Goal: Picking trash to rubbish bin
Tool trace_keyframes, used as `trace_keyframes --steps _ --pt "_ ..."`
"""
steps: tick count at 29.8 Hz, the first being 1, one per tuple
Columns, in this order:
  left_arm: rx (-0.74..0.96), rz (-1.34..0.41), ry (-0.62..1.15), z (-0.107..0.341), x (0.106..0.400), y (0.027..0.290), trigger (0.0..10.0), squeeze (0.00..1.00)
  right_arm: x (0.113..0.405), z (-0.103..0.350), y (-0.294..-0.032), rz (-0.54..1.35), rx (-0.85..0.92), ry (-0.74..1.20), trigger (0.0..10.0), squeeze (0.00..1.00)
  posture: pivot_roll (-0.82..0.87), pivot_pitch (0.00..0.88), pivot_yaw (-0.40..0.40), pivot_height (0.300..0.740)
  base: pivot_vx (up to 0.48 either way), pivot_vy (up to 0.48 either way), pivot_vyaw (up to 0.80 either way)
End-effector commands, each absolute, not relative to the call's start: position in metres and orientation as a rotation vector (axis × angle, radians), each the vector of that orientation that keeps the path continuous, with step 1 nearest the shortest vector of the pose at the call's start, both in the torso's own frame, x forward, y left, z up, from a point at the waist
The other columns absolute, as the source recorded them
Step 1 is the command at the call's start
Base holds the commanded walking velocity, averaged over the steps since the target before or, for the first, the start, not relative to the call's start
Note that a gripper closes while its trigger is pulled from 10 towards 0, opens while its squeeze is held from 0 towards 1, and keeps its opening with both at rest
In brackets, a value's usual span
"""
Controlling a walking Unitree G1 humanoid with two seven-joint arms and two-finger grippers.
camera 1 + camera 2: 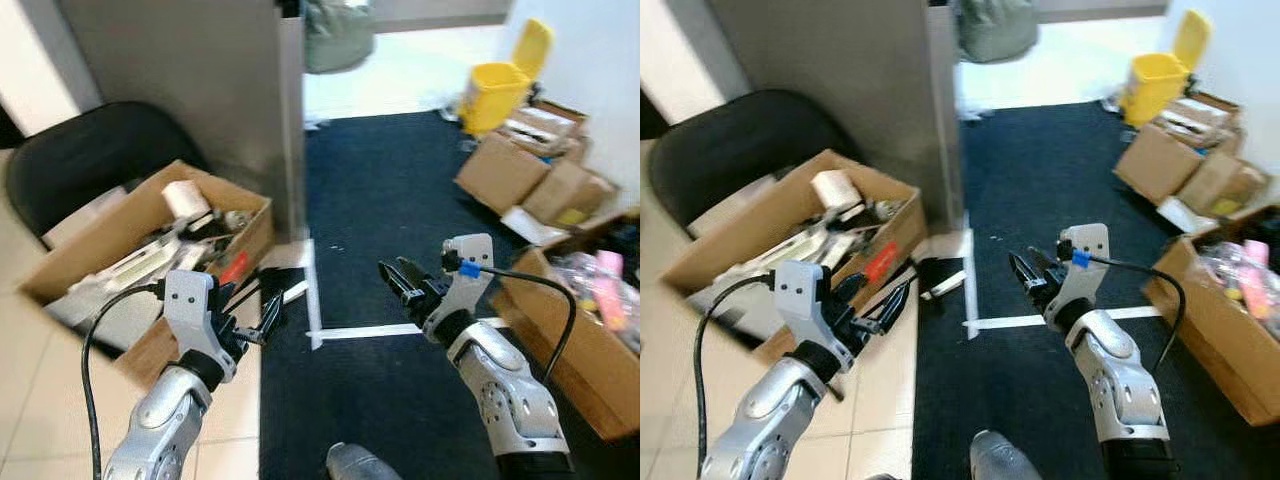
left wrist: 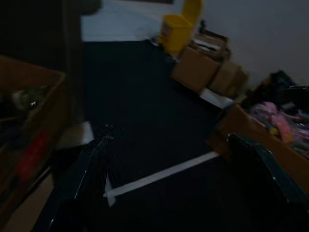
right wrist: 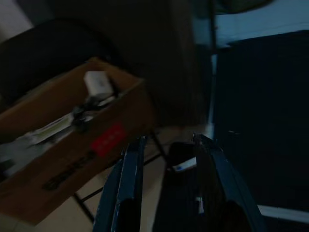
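Note:
A yellow rubbish bin (image 1: pixel 497 92) with its lid up stands far off at the back right, on the edge of the dark carpet (image 1: pixel 380 200). A small dark scrap with a white strip (image 1: pixel 292 292) lies on the floor at the carpet's left edge, just beyond my left gripper (image 1: pixel 262 305). That gripper is open and holds nothing; in the left wrist view its fingers (image 2: pixel 82 183) stand wide apart. My right gripper (image 1: pixel 398 278) hovers over the carpet near the white tape line (image 1: pixel 370 330), open and empty. In the right wrist view the scrap (image 3: pixel 185 165) lies past its fingers.
An open cardboard box (image 1: pixel 150 240) of clutter sits on a black chair (image 1: pixel 80 165) at my left, against a grey partition (image 1: pixel 200 90). More cardboard boxes (image 1: pixel 520 175) line the right side, one (image 1: pixel 585 320) holding pink items. A grey bag (image 1: pixel 338 35) lies at the back.

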State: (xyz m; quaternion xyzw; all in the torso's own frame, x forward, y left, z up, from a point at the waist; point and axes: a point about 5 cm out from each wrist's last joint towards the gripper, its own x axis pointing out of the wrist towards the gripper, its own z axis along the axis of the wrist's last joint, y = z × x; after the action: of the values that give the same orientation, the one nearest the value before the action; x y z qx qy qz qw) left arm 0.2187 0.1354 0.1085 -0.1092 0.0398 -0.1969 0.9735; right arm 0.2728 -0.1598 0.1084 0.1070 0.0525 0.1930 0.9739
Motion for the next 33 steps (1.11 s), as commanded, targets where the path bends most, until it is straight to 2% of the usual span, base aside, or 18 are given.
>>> trace_keyframes --steps 1,25,27,33 --pt "-0.217 -0.390 0.100 0.1057 0.2175 0.1366 10.0 0.00 0.2724 0.1031 -0.1571 0.392 0.214 0.142 10.0 0.00 -0.09 0.047 0.051 0.740 0.000 0.000 -0.76" --pt "-0.203 -0.394 0.097 0.1063 0.2189 0.1358 10.0 0.00 0.2746 0.1055 -0.1606 0.361 0.255 0.124 10.0 0.00 -0.09 0.052 0.052 0.740 0.000 0.000 -0.76" --pt "-0.196 -0.394 0.097 0.1062 0.2188 0.1359 10.0 0.00 0.2743 0.1067 -0.1606 0.362 0.258 0.114 10.0 0.00 -0.09 0.053 0.052 0.740 0.000 0.000 0.00" --pt "-0.193 -0.387 0.100 0.1056 0.2190 0.1369 10.0 0.00 0.2738 0.1078 -0.1597 0.366 0.259 0.106 10.0 0.00 -0.09 0.053 0.054 0.740 0.000 -0.447 0.00"
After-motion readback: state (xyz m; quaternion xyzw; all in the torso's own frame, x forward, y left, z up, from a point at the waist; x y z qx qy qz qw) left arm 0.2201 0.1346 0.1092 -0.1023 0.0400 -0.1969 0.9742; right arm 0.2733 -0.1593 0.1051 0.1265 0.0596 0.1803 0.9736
